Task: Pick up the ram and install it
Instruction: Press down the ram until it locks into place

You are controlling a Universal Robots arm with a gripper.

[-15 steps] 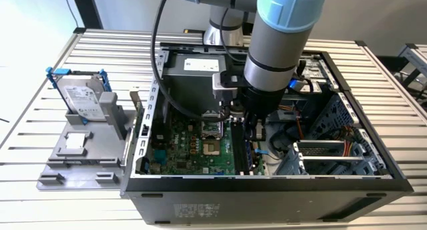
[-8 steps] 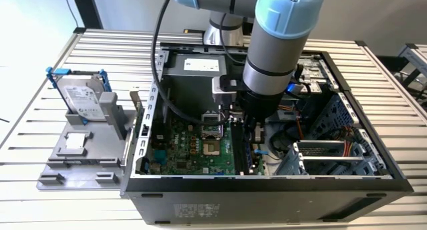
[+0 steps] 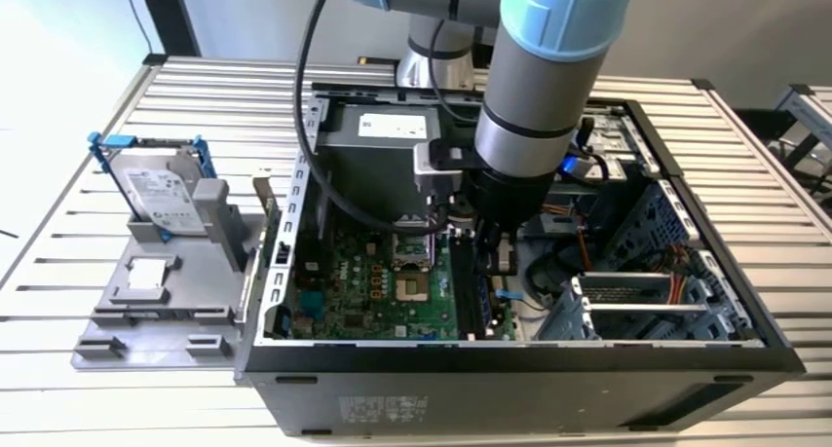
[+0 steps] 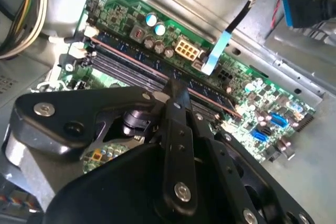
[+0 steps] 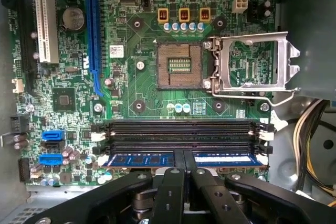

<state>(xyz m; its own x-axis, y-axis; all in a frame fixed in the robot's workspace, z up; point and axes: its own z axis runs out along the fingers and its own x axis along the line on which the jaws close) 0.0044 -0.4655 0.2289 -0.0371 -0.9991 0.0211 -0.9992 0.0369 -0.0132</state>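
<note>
Deep inside the open computer case (image 3: 728,345), the gripper (image 5: 184,163) stood over the motherboard (image 5: 142,85); its jaws were pinched narrow on the ram (image 5: 144,159), held edge-down in the outermost memory slot, likely so it could seat squarely between the white latches (image 5: 100,158).

Slatted metal tabletop (image 3: 195,96) carrying an open computer case (image 3: 520,369) and, just beside it on the exterior view's left, a grey parts tray (image 3: 156,311).

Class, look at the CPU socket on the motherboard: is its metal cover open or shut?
Open. In the first wrist view the cover is swung aside, leaving the socket bare.
</note>
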